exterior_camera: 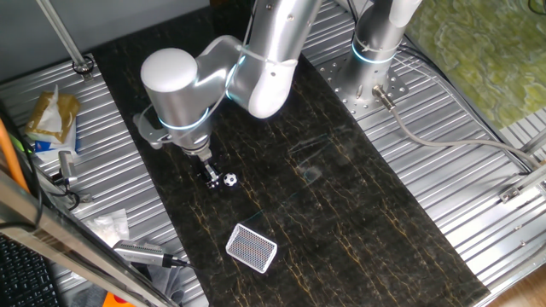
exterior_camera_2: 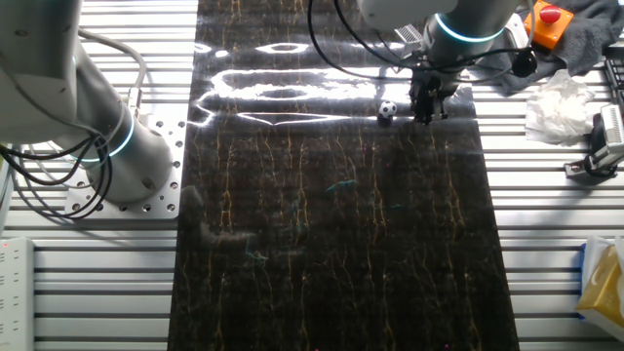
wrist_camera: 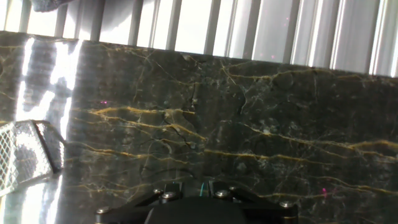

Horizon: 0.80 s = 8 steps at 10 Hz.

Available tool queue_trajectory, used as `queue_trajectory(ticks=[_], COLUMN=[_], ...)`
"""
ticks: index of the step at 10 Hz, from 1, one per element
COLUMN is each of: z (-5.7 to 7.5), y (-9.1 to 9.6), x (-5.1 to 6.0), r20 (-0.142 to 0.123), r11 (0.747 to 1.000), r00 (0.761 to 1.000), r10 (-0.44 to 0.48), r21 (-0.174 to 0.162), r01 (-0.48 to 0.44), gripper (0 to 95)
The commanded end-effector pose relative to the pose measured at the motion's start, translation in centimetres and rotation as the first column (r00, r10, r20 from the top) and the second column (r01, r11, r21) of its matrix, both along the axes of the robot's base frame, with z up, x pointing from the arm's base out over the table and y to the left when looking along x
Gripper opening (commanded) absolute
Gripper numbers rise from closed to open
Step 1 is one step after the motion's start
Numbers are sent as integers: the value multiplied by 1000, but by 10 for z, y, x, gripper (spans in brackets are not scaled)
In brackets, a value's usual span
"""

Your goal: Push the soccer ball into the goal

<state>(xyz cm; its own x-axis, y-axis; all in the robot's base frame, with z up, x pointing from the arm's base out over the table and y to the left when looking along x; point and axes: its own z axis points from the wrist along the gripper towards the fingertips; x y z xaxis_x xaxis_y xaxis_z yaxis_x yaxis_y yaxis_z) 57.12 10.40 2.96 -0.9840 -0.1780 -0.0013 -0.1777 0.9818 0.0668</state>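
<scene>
soccer ball (exterior_camera: 230,180) just beside end effector (exterior_camera: 210,176), goal (exterior_camera: 252,248) apart.

A dark marble-patterned table mat with thin gold veins (exterior_camera: 341,205) runs the length of a ribbed silver aluminium table top (exterior_camera: 478,213), its gloss throwing bright white glare (exterior_camera_2: 283,83) just beside the hand. Off the mat's edge near the hand lie a crumpled white tissue (exterior_camera_2: 556,107), a grey cloth (exterior_camera_2: 585,34) and an orange box with a red button (exterior_camera_2: 546,21). Farther away rests a yellow-and-white packet (exterior_camera: 51,119).
</scene>
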Motion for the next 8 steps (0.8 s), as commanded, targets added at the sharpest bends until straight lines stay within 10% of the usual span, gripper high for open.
queue_trajectory(ticks=[1,8], z=[0,0], y=[0,0], x=[0,0], r20=[-13,-29], r11=[1000,999], r00=[1000,999], r10=[12,37], r21=[-2,3], r01=[-12,-37], gripper=[190,190])
